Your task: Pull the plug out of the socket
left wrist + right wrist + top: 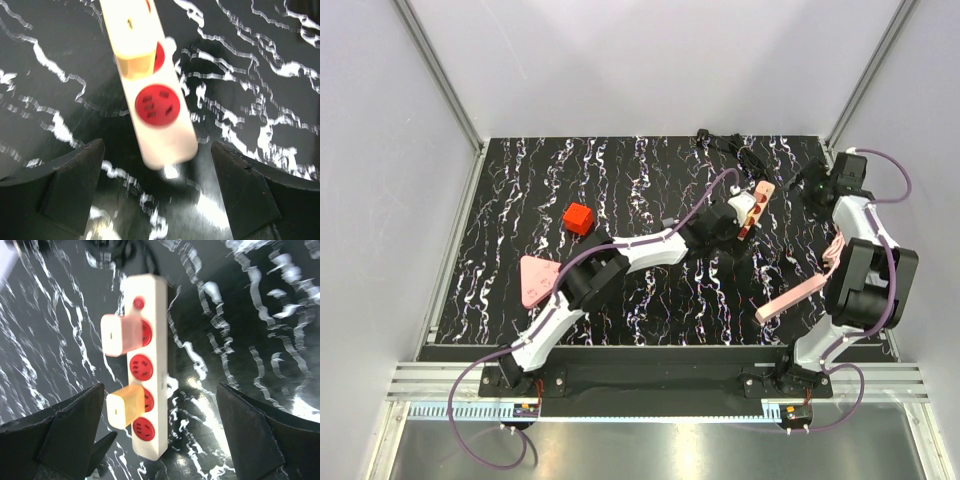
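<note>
The socket (759, 207) is a pale strip with red round outlets, lying at the back right of the black marbled table. Two plugs sit in it: a white one (120, 335) and a yellowish one (124, 408). My left gripper (732, 222) is open, with its fingers spread wide on either side of the strip's near end (160, 115). The yellowish plug (135, 65) is just ahead of it. My right gripper (812, 185) is open and empty, hovering to the right of the strip (159, 365).
A flat pink bar (795, 297) lies by the right arm. A red cube (578, 218) and a pink triangle (535, 280) lie on the left. A black cable (730, 145) is bunched at the back edge, behind the strip.
</note>
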Controlling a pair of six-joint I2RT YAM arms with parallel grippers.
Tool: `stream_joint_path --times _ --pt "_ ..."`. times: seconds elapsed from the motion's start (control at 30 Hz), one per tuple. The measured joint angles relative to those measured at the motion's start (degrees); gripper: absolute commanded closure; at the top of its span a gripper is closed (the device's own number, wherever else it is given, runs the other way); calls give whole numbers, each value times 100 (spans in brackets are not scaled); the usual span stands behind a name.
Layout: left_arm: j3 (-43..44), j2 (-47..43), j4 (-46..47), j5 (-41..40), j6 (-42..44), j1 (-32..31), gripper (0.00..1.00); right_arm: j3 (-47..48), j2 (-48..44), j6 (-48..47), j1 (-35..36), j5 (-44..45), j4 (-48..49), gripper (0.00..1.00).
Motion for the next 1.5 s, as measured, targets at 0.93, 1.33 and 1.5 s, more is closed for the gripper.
stream_joint_path --times 0.93,1.33,1.5 --pt "723 713 -15 994 -1305 400 100 -1340 -120 1032 -634 -1488 1976 0" --pt "83 374 422 2341 -2520 922 100 -1646 662 1757 -804 -2702 3357 11" --pt "-11 291 404 2345 -2653 905 100 -1624 984 1910 -702 -2846 3528 14"
